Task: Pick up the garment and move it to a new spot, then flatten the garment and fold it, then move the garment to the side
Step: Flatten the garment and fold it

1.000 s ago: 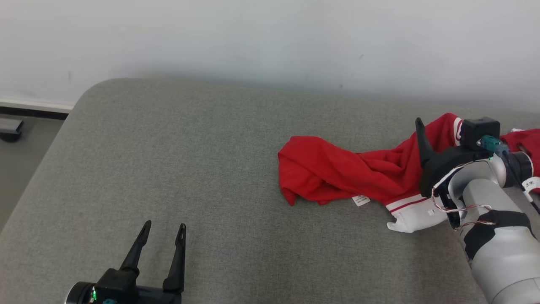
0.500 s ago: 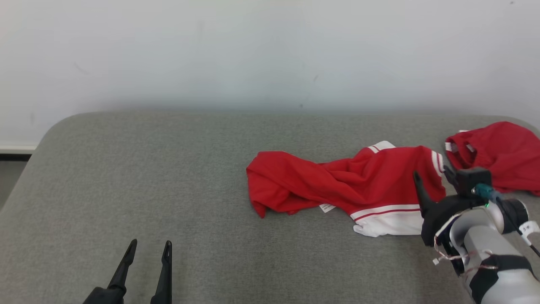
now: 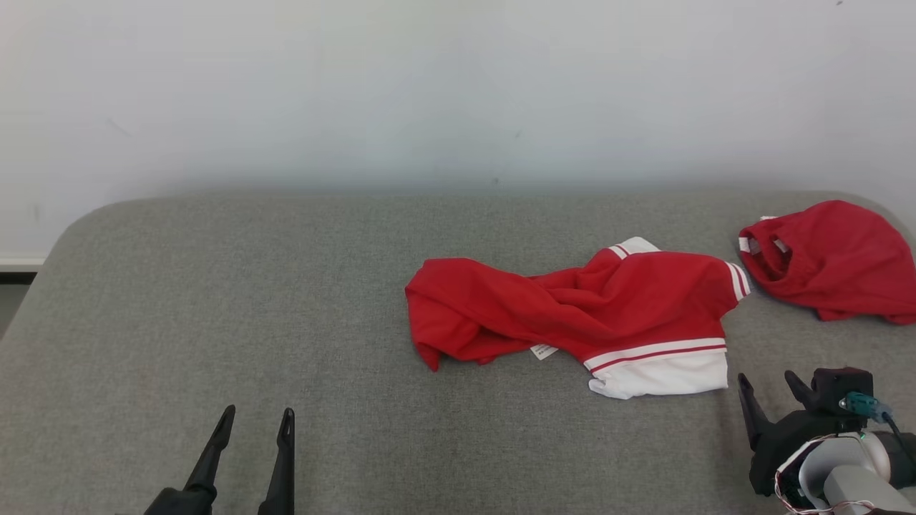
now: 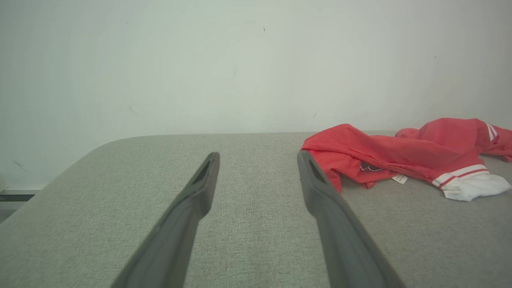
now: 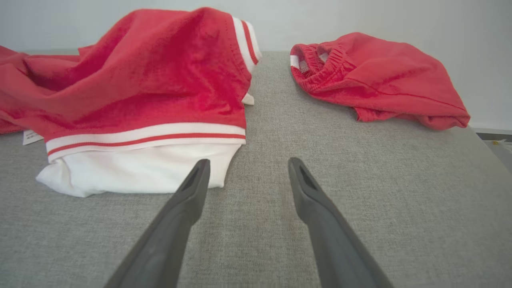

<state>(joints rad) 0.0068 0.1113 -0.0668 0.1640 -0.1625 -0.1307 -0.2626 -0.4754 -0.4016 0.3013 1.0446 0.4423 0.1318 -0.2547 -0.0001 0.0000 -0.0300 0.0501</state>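
Red garment lies crumpled on the cushion, just toward 3 o'clock of centre. Right gripper, over it a second ago, has backed off to 4 o'clock, fingers wide, empty. Left gripper sits at 7 o'clock, spread, empty.

We see a grey fabric-covered bed with rounded far corners. On it, right of the middle, lies a crumpled red garment with a white striped hem; a second red garment lies apart near its far right corner.
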